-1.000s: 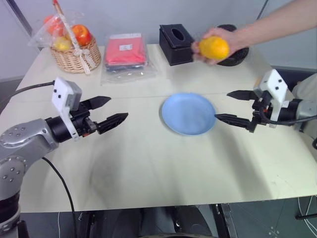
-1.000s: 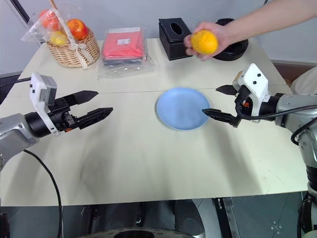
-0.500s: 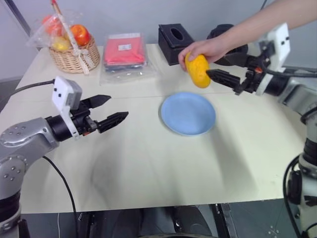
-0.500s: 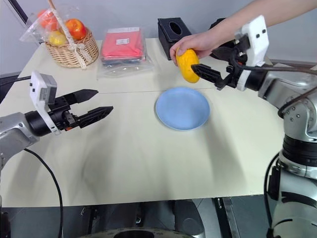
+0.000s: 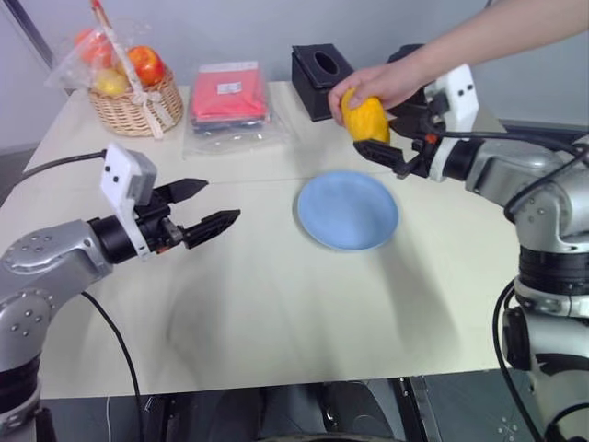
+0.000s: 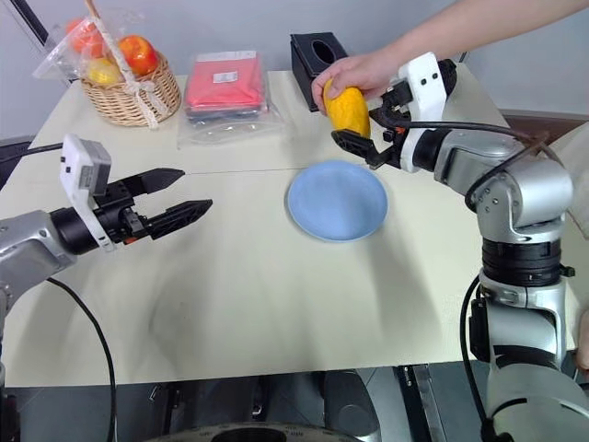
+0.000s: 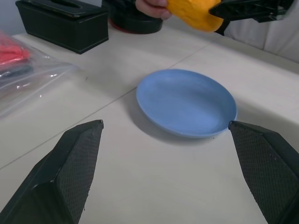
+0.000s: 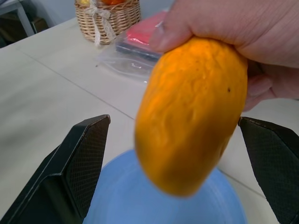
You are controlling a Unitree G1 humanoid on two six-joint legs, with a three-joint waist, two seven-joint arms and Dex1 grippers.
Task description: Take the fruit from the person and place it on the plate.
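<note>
The person's hand [image 5: 382, 83] reaches in from the far right and holds the fruit [image 5: 365, 120], a yellow-orange oval, upright just above the far edge of the light blue plate [image 5: 348, 210]. My right gripper [image 5: 377, 129] is open, one finger on each side of the fruit, which fills the gap in the right wrist view [image 8: 189, 116]. I cannot see either finger pressing on the fruit. On the left side of the table, well away from the plate, my left gripper [image 5: 221, 200] hangs open and empty, pointing toward the plate [image 7: 187, 102].
A wicker basket [image 5: 138, 97] of wrapped fruit stands at the far left corner. Beside it lies a red packet in clear plastic [image 5: 230, 97], then a black tissue box [image 5: 322, 69]. A dark round object [image 7: 126, 11] sits behind the person's hand.
My right gripper has swung up and leftward from beside the plate until its open fingers flank the fruit. The person's hand has lowered the fruit toward the plate's far edge. The left arm kept still.
</note>
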